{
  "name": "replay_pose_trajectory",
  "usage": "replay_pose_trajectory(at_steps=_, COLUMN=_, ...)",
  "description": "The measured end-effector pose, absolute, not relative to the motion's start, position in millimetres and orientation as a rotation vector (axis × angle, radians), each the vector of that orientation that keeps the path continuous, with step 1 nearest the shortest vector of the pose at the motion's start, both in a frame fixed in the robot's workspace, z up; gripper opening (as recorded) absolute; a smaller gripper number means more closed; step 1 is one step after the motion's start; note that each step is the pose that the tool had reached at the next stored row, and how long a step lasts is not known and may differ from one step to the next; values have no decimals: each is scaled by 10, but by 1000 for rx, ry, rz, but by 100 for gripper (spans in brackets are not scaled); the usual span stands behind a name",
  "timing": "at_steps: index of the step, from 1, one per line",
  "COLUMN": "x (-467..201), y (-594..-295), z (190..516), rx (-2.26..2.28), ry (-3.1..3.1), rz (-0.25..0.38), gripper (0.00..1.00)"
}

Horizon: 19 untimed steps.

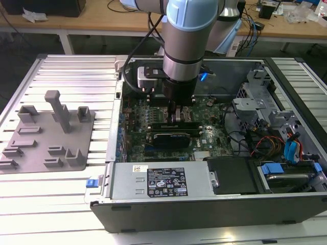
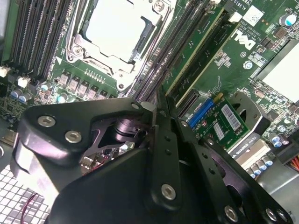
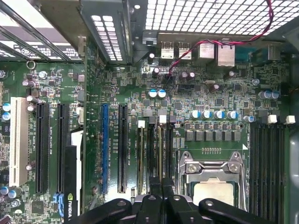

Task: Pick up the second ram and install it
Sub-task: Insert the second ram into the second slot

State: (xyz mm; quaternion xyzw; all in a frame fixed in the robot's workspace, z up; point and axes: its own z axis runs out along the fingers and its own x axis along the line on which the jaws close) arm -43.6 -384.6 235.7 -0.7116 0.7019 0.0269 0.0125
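My gripper (image 1: pixel 176 113) reaches down into the open computer case (image 1: pixel 204 217), over the memory slots beside the silver processor (image 2: pixel 117 29). In both wrist views its black fingers are closed together at the tip (image 2: pixel 155 100), in line with one slot. The second ram (image 3: pixel 160 154) stands edge-on in that slot, a thin green stick running away from the gripper (image 3: pixel 161 184), which is shut at about its middle. Another ram stick (image 2: pixel 198 49) sits in a slot farther from the processor (image 3: pixel 212 193).
A black expansion card (image 1: pixel 173 137) lies just in front of the gripper. The silver power supply (image 1: pixel 163 181) fills the case front, with drive bays and cables (image 1: pixel 276 138) at the exterior view's right. A grey holder tray (image 1: pixel 30 153) lies outside the case at the exterior view's left.
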Motion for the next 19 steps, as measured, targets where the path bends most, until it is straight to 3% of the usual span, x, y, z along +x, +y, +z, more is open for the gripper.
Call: replay_pose_trajectory(at_steps=19, x=-432, y=-3846, z=2406, rx=-2217, ry=2189, rz=83, gripper=9)
